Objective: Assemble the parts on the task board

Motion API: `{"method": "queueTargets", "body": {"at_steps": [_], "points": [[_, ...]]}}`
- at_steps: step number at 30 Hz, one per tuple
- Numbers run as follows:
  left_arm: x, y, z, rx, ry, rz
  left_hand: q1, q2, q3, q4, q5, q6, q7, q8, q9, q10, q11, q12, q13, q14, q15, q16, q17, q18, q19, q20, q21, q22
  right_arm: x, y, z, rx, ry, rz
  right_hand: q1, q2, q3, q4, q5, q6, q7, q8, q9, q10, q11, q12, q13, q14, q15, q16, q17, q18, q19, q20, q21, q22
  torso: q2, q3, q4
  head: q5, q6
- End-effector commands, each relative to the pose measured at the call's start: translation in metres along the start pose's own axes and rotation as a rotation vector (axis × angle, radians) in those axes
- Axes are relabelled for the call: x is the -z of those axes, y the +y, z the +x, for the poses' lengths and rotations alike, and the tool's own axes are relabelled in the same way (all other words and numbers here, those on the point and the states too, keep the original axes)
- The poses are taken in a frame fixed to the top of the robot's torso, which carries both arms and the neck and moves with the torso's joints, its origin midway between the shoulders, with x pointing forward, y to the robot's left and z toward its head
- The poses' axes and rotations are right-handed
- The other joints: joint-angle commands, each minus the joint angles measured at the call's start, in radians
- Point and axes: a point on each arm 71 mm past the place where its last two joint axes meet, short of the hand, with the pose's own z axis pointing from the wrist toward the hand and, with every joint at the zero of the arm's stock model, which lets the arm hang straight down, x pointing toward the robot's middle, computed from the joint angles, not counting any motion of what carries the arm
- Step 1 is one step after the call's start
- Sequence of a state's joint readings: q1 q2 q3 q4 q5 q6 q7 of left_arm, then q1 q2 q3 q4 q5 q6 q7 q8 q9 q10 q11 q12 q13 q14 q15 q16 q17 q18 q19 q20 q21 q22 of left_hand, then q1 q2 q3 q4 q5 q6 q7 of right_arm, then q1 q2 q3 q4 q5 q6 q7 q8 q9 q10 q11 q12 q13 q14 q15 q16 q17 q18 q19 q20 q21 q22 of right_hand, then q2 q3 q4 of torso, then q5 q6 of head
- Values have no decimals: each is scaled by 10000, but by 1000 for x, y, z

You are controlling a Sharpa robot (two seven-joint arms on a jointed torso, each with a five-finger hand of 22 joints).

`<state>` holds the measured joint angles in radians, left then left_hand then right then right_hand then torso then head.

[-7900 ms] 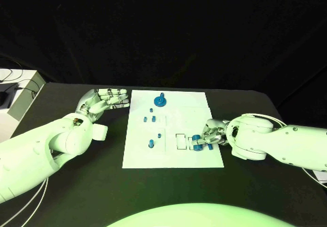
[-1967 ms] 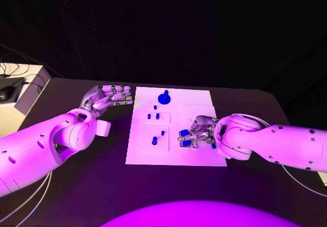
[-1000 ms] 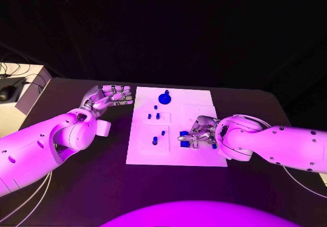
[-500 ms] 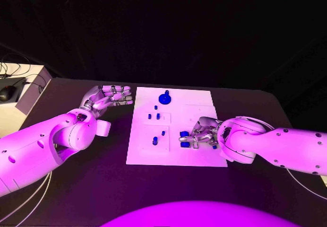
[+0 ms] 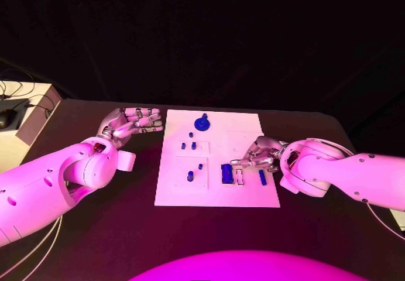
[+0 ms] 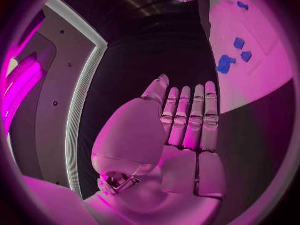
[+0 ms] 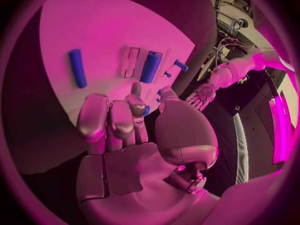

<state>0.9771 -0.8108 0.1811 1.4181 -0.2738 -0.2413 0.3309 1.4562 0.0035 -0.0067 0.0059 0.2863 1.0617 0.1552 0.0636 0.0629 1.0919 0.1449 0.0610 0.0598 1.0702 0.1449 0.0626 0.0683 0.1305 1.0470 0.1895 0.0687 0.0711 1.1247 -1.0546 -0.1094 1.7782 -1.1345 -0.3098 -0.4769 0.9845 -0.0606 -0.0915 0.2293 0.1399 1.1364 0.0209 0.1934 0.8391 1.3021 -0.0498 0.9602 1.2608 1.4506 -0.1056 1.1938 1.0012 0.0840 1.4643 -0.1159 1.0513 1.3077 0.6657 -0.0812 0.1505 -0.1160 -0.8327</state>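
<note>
Parts point(image 5: 226, 174) lie on the task board point(image 5: 215, 196) beside empty, loosely spread right hand point(image 5: 258, 156).

A white rectangular task board point(image 5: 217, 193) lies flat in the middle of the desk. At its far end stands a round blue knob point(image 5: 202, 123) with a small stub on top. Nearer, on the left half, several small blue pegs point(image 5: 191, 146) stand upright in two groups. On the right half a blue block point(image 5: 226, 173) lies beside an empty slot point(image 5: 242, 177), and a thin blue rod point(image 5: 263, 177) lies flat just beyond the slot.
</note>
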Motion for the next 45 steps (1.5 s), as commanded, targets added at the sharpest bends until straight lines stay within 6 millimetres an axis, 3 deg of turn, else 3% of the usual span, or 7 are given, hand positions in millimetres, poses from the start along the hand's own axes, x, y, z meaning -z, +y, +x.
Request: {"method": "queueTargets", "body": {"at_steps": [1,4,11,13,15,19,45], "points": [[-1,-1,3,110,136,112,25,-11,-5,45,20,-9,-3,-22,-12,-7,6,-15,-12,-52,-27,-18,-2,198,-15,69,14,-14,2,-10,-12,-222,136,-212,-21,140,-43,-101,47,-28,-30,36,90,68,14,56,22,5,4,65,27,-38,718,-22,63,1384,4,-2,6,-130,29],[-1,-1,4,123,155,120,25,-11,-5,45,20,-9,-3,-22,-12,-7,6,-15,-12,-52,-27,-18,-2,198,-15,69,14,-14,4,-23,-20,23,308,123,30,280,-123,-244,82,-54,-42,101,213,72,3,56,33,6,-2,80,48,-51,719,-31,116,1395,3,-15,22,-200,37],[-1,0,4,139,169,104,25,-11,-5,45,20,-9,-3,-22,-12,-7,6,-15,-12,-52,-27,-18,-2,198,-15,69,14,-14,7,-42,-24,1102,711,612,215,370,-204,-487,425,-51,-48,107,247,81,2,56,46,5,-4,95,79,-62,717,-31,164,1409,14,6,-12,-283,61],[-1,0,5,145,179,85,38,-23,1,52,22,-27,27,-27,-14,-6,10,-17,-12,-53,-26,-20,-3,195,-14,64,14,-14,8,-45,-23,1510,864,661,542,419,-170,-783,1573,-69,-39,100,257,44,6,3,29,-8,-3,76,69,-64,705,-35,135,1402,14,1,-14,-286,54],[-1,1,5,154,200,69,50,-34,2,43,26,-64,74,-27,-14,-13,21,-17,-12,-62,-23,-20,-4,193,-17,65,12,-15,9,-47,-21,1853,998,702,729,449,-215,-979,2317,-88,-30,94,265,8,16,-45,13,-17,3,47,50,-68,696,-27,120,1401,10,0,3,-305,41],[-1,1,5,159,212,49,52,-30,7,46,27,-64,62,-24,-13,-19,20,-17,-12,-63,-22,-20,-4,193,-17,65,12,-14,11,-50,-16,2403,1257,806,828,690,-555,-1334,2839,-93,-31,85,270,7,14,-50,21,-5,7,39,90,-74,703,-21,128,1412,16,0,21,-338,42],[0,1,3,133,162,11,18,-37,-7,97,26,-66,54,-25,-13,-17,19,-15,-11,-67,-19,-19,-3,190,-24,71,12,-15,9,-56,3,3619,1114,1196,733,875,-714,-1236,2932,-43,-70,122,297,60,-14,-22,38,7,-15,25,128,-86,712,-40,187,1425,18,8,11,-299,-27]]}}
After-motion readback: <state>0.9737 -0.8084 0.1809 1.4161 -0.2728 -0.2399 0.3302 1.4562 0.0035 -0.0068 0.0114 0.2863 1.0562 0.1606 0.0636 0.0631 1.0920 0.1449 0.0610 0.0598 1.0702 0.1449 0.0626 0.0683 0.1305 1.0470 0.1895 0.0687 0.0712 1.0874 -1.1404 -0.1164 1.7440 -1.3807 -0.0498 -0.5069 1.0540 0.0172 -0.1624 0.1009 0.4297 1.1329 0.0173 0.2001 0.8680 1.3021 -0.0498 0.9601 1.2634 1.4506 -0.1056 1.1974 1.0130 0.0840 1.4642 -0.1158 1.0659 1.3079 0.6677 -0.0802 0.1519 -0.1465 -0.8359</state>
